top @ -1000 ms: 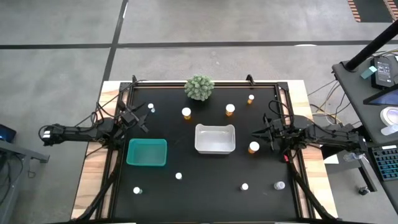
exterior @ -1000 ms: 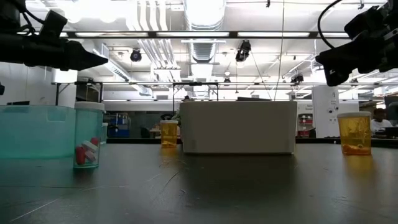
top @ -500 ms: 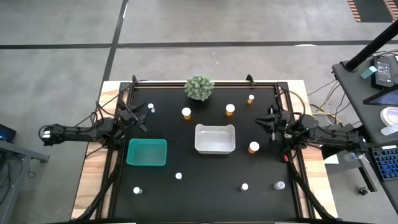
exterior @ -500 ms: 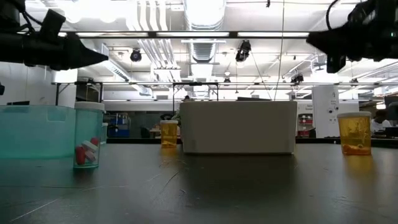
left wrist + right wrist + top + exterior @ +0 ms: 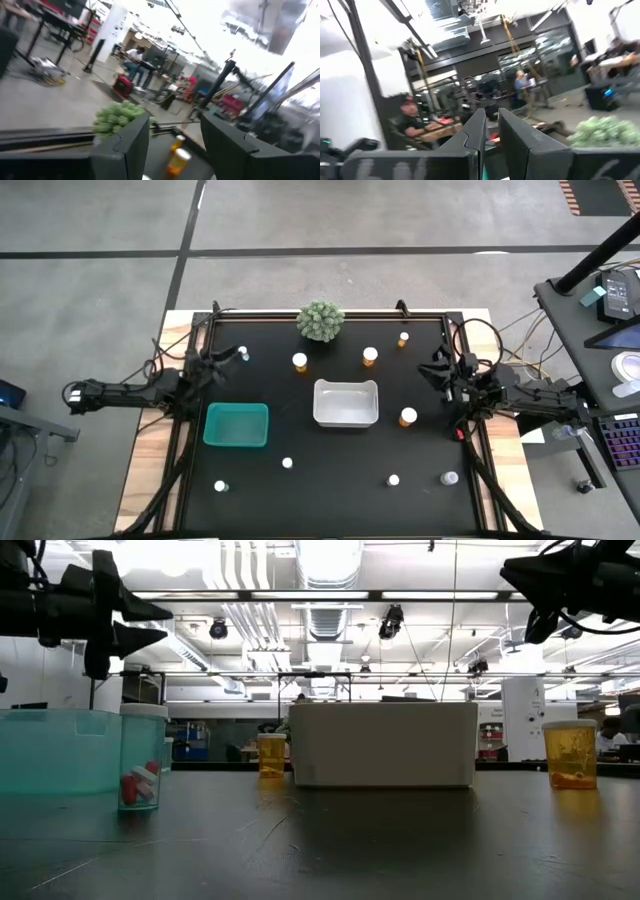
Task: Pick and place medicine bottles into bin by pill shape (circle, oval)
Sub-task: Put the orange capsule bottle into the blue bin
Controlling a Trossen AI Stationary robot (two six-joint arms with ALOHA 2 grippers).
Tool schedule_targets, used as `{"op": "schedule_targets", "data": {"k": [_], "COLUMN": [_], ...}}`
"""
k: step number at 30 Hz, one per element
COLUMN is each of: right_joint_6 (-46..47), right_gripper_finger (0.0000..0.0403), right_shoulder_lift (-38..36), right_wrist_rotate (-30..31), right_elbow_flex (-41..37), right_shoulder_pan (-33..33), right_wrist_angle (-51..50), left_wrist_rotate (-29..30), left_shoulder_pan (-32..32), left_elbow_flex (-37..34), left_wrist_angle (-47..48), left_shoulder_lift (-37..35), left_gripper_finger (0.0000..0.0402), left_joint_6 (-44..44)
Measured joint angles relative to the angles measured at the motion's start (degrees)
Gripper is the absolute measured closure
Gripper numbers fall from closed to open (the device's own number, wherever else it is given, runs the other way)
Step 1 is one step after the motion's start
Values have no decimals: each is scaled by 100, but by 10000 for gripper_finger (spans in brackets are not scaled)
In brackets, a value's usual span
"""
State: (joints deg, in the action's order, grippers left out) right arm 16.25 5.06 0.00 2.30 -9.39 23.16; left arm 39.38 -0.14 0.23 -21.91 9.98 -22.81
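Small white-capped medicine bottles (image 5: 370, 356) stand scattered over the black worktop (image 5: 330, 480), several amber-bodied, one clear bottle (image 5: 141, 755) showing red-and-white pills just beside the teal bin (image 5: 236, 425). A white bin (image 5: 346, 403) sits mid-worktop. The left end effector (image 5: 222, 360) hangs parted and empty at the left edge; the right end effector (image 5: 437, 370) is closed and empty at the right.
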Motion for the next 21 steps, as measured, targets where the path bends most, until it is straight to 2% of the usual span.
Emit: {"op": "schedule_targets", "data": {"k": [4,9,16,21], "right_joint_6": [-336,-723,-1321,-1626], "right_gripper_finger": [360,360,360,360], "right_shoulder_lift": [152,651,1546,2293], "right_wrist_rotate": [433,458,458,449], "right_elbow_flex": [3,63,885,1471], "right_shoulder_pan": [-2,0,0,0], "right_wrist_angle": [69,750,711,693], "left_wrist_rotate": [2,4,-35,-879], "left_shoulder_pan": [2,2,2,-2], "left_elbow_flex": [2,2,2,0], "left_wrist_angle": [-167,-165,-161,-368], "left_shoulder_lift": [0,11,11,-2], "left_gripper_finger": [238,238,238,238], "left_joint_6": [-82,-89,-90,-229]}}
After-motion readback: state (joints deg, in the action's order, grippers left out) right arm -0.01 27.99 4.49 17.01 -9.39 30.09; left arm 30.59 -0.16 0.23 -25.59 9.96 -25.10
